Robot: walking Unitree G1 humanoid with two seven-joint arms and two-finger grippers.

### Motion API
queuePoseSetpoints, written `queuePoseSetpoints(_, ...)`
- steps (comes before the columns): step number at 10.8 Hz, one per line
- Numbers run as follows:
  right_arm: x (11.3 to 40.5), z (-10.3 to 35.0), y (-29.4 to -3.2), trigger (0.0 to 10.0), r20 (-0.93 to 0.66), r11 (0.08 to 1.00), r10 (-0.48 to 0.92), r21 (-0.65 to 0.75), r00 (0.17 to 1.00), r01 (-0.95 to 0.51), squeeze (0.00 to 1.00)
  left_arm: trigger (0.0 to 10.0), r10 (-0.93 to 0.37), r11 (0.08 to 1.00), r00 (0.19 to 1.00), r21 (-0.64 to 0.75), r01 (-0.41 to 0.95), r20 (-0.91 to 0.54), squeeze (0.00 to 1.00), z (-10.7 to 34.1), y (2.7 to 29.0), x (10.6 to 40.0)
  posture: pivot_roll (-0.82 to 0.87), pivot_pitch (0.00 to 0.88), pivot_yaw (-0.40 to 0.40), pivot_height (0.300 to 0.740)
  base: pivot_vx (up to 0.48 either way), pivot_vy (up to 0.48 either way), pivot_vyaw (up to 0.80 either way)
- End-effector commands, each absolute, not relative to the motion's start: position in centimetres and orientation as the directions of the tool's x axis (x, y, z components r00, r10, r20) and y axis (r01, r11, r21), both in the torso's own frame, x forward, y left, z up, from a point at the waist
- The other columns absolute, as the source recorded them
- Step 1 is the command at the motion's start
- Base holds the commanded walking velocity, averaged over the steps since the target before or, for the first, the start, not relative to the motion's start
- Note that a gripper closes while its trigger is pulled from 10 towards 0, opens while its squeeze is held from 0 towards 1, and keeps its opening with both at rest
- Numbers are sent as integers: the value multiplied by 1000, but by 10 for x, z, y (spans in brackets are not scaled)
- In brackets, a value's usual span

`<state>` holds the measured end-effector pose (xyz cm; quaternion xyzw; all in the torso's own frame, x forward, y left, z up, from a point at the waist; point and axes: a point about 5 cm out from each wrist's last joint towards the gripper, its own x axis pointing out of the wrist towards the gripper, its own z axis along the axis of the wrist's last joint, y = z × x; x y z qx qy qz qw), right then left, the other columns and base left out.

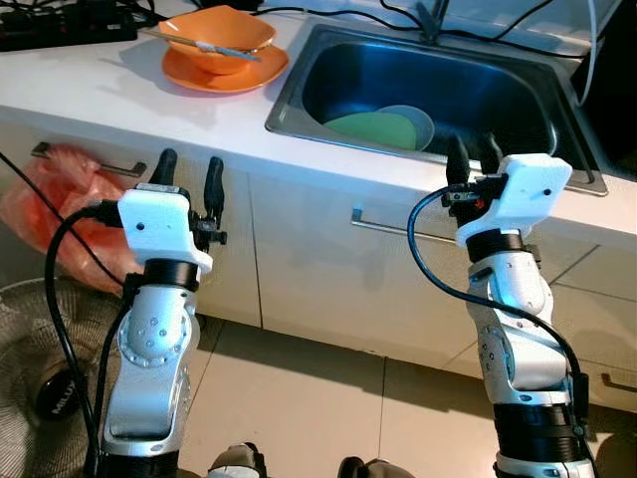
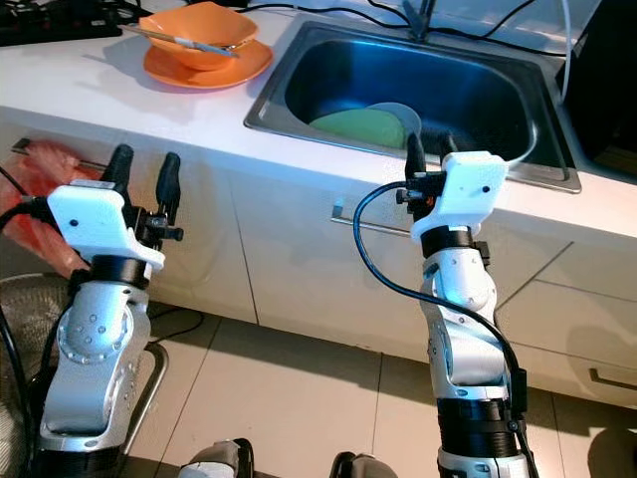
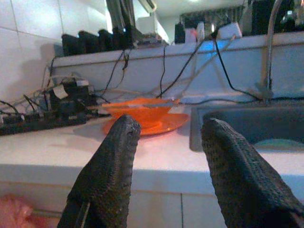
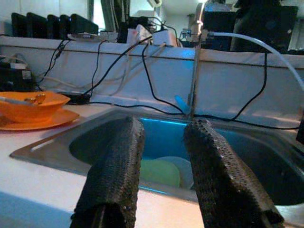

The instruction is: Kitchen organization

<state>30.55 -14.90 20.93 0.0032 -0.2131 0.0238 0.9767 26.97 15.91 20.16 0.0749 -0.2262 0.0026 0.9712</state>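
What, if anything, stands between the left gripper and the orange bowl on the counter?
Nothing visible does. The left gripper is open, held at the front of the counter, above the level of its top, and only bare white countertop separates it from the orange bowl, which sits on an orange plate beside the sink.

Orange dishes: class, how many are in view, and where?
2: a round orange plate on the white countertop left of the steel sink, and an orange bowl on it. More could be hidden.
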Motion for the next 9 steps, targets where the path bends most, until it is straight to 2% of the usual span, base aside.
queuePoseSetpoints(1, 305, 202, -154, 10000, 399, 999, 35, -27, 916, -26, 0, 10000, -51, 984, 905, 179, -28, 422, 0, 196, 157, 269, 75, 170, -72, 740, 0, 0, 0)
queuePoseSetpoints(2, 305, 199, -155, 10000, 387, 998, 42, -67, 921, -17, 0, 10000, -69, 969, 905, 244, -39, 419, 0, 196, 160, 270, 75, 170, -72, 740, 0, 0, 0)
queuePoseSetpoints(3, 306, 197, -153, 10000, 375, 985, 82, -170, 924, -19, 0, 10000, -122, 926, 911, 376, -38, 393, 0, 194, 161, 271, 81, 169, -69, 740, 0, 0, 0)
queuePoseSetpoints(4, 306, 196, -154, 10000, 372, 985, 75, -174, 925, -10, 0, 10000, -150, 906, 911, 423, -30, 384, 0, 194, 160, 271, 80, 169, -67, 740, 0, 0, 0)
queuePoseSetpoints(9, 307, 194, -150, 10000, 359, 982, 99, -185, 928, -34, 0, 10000, -98, 931, 919, 362, -51, 383, 0, 194, 161, 273, 81, 170, -71, 740, 0, 0, 0)
